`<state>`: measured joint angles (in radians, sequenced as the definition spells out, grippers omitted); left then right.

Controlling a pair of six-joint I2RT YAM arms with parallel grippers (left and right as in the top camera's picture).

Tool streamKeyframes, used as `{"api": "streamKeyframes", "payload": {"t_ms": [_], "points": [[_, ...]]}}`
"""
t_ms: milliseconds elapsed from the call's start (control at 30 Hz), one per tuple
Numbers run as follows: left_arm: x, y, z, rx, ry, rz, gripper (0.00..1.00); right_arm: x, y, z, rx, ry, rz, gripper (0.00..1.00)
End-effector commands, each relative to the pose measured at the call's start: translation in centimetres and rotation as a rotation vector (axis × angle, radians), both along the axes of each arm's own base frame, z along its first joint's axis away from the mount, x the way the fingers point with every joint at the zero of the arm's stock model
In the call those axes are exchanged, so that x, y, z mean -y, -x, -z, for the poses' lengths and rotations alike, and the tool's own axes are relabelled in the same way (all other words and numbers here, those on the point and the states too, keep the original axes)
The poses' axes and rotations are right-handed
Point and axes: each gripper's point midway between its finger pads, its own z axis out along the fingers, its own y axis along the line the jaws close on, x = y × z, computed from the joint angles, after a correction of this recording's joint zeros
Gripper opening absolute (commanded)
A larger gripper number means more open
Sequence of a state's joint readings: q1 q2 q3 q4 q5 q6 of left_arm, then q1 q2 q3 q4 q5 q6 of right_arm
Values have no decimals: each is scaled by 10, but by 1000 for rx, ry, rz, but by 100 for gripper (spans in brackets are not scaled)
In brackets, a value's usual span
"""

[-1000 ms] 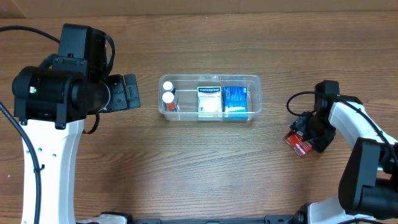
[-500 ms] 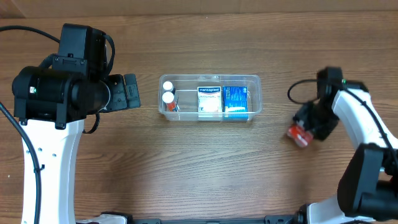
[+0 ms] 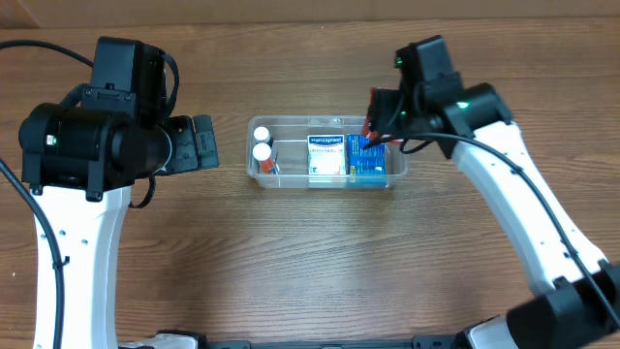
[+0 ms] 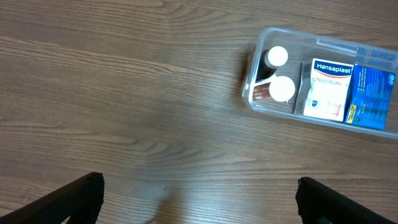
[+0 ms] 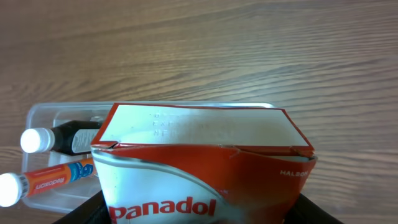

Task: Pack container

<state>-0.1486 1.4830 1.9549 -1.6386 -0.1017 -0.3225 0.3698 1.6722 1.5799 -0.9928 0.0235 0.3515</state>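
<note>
The clear plastic container sits mid-table and holds two white-capped bottles, a white Hansaplast box and a blue box. It also shows in the left wrist view and the right wrist view. My right gripper is shut on a red and white Panadol box and holds it above the container's right end, over the blue box. My left gripper is open and empty over bare wood, left of the container.
The wooden table surrounds the container. The left arm's large black body stands at the left. The right arm reaches in from the lower right.
My right gripper lifted the Panadol box from the table at the right and carried it left and back, to above the container's right end. The left arm has not moved.
</note>
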Motion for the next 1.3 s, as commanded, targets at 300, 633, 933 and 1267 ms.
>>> {"api": "streamKeyframes", "payload": {"t_ms": [300, 633, 933, 1267], "points": [[-2, -1, -3, 13, -2, -20, 100, -6, -5, 97, -228, 107, -45, 63], [-3, -1, -3, 10, -3, -20, 100, -2, 5, 102, -265, 125, -54, 89], [-1, -13, -8, 58, -13, 21, 100, 32, 0, -31, 41, 44, 46, 96], [7, -33, 14, -6, -14, 76, 100, 96, 30, -35, -58, 72, 183, 100]]}}
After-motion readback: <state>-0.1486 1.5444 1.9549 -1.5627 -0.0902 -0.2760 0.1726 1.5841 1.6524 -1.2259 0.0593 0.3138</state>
